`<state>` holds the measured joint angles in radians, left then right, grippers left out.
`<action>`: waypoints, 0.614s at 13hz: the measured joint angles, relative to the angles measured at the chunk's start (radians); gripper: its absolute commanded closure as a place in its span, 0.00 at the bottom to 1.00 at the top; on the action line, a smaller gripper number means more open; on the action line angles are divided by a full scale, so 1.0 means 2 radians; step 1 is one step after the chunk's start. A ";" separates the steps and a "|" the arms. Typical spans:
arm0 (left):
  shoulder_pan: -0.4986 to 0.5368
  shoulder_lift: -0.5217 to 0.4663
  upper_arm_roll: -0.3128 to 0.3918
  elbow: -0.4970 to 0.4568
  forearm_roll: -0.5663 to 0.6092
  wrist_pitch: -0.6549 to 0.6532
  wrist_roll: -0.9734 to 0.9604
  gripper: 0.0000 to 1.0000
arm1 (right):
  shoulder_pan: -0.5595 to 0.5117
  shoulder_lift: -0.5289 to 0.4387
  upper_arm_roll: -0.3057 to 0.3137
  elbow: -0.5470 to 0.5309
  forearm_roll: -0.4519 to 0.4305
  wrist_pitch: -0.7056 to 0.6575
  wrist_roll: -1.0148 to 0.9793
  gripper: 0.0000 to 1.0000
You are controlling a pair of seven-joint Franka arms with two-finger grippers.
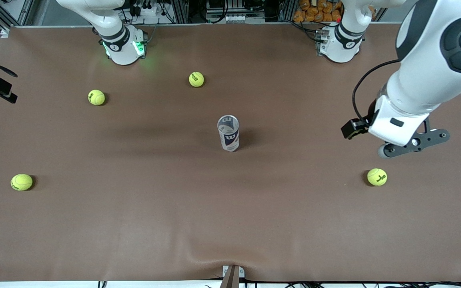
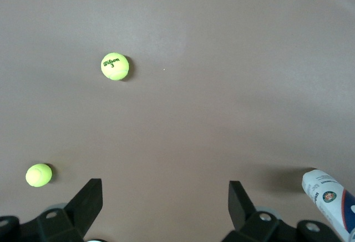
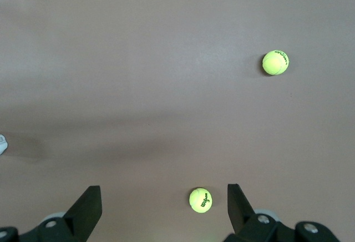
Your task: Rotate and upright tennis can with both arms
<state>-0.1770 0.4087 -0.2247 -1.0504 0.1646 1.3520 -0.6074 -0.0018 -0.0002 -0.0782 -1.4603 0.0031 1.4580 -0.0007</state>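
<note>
Looking at it now, your can (image 1: 228, 133) already stands upright mid-table, long axis vertical, with the left gripper (image 2: 165, 203) nearer, the right gripper (image 3: 163, 208) elsewhere, both spread wide and empty.

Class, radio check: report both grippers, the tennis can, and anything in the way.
Left gripper open, empty, high over its table end. Right gripper open, empty. Tennis can standing upright mid-table, untouched. Five tennis balls scattered, none beside it.
</note>
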 measured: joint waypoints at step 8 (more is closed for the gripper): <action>0.075 -0.079 0.013 -0.104 -0.048 0.047 0.147 0.00 | -0.004 0.000 -0.002 0.000 0.000 -0.001 0.000 0.00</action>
<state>-0.0279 0.2514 -0.1990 -1.2584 0.0693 1.4455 -0.3139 -0.0105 -0.0001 -0.0819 -1.4608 0.0029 1.4566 -0.0012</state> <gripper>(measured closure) 0.000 0.000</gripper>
